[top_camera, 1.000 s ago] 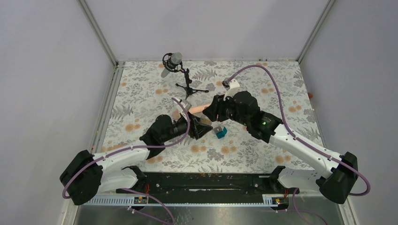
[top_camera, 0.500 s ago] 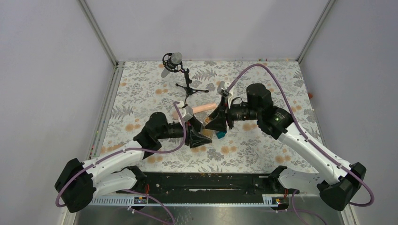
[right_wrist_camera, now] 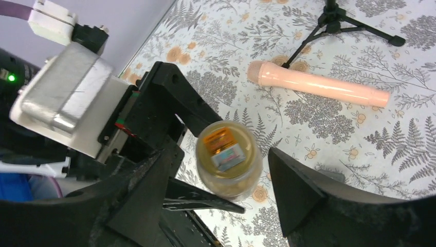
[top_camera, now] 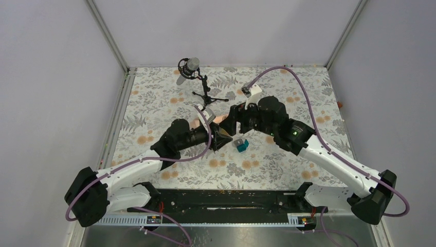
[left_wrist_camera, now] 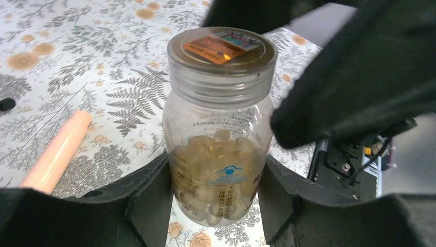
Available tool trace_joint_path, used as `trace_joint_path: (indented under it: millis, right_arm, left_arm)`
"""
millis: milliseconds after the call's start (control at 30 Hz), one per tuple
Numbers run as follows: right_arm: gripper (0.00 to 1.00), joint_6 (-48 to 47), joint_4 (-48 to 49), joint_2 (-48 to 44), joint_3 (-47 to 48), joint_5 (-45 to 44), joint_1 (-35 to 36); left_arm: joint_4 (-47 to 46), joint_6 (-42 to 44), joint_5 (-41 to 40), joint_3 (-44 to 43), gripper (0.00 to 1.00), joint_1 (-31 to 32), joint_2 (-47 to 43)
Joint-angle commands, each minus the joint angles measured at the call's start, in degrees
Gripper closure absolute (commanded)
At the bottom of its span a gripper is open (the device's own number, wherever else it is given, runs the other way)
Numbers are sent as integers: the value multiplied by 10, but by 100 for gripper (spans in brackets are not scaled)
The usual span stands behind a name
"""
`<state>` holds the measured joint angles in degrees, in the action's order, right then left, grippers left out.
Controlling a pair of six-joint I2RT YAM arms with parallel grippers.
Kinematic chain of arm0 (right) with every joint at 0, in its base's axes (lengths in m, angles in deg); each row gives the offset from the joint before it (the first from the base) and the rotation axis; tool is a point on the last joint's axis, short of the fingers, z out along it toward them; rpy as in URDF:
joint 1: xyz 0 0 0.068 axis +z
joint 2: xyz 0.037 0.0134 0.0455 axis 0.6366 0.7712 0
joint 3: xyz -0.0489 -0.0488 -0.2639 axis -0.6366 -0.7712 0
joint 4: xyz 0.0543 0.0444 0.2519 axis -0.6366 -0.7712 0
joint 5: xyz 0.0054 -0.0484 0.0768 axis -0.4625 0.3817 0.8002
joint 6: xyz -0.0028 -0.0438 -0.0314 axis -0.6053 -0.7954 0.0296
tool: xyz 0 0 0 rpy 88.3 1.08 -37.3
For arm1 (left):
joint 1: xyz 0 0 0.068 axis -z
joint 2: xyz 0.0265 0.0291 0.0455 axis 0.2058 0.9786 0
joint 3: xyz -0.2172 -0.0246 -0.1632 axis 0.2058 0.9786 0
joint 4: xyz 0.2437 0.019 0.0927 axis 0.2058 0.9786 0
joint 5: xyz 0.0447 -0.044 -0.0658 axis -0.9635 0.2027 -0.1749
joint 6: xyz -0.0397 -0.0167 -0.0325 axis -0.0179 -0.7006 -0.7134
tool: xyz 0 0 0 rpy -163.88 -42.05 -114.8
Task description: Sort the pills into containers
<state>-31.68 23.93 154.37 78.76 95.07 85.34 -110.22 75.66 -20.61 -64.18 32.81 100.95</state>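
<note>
The left gripper (left_wrist_camera: 213, 180) is clamped on the lower body of a small bottle (left_wrist_camera: 218, 128) and holds it upright, off the flowered worktop (top_camera: 154, 103). Pale pills (left_wrist_camera: 216, 154) fill its lower half, and its lid (left_wrist_camera: 222, 49), with an orange label, is on. The right gripper (right_wrist_camera: 226, 177) stands wide, one finger on each side of the bottle top; whether it touches the lid cannot be told. Half a second ago the two grippers were already together at mid-frame in the overhead view, as they are now. The teal-and-grey box (top_camera: 241, 144) sits on the worktop just right of and below them, no longer half covered by the right gripper. A peach cylinder (right_wrist_camera: 319, 87) lies beyond the bottle, near a microphone stand (top_camera: 205, 91).
</note>
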Motion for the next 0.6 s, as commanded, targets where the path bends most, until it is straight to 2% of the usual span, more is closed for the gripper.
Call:
trace_joint_path:
  millis: [0,100,267,300,367,467,533,567]
  right_arm:
    - [27,54,13,19,39,-182,52]
    - [37,73,-24,50,71,-213,57]
    - [55,80,-27,66,77,-192,57]
    - [60,73,-27,66,77,-186,57]
    - [77,50,-30,61,75,-172,57]
    - [93,-41,-34,46,71,-76,51]
    - [100,-112,-46,34,62,71,24]
    - [100,-153,-68,29,61,148,14]
  left_arm:
    - [-35,-11,-76,-29,100,0,7]
    - [-41,-20,-79,-24,100,0,7]
    - [-52,-26,-77,-15,100,0,0]
    - [-51,-26,-76,-15,100,0,-2]
    - [-50,-25,-69,-12,100,0,-8]
    - [-38,-14,-47,-12,100,-1,-18]
    - [-27,-4,-17,-12,100,-4,-26]
    - [-21,-1,6,-16,100,-5,-28]
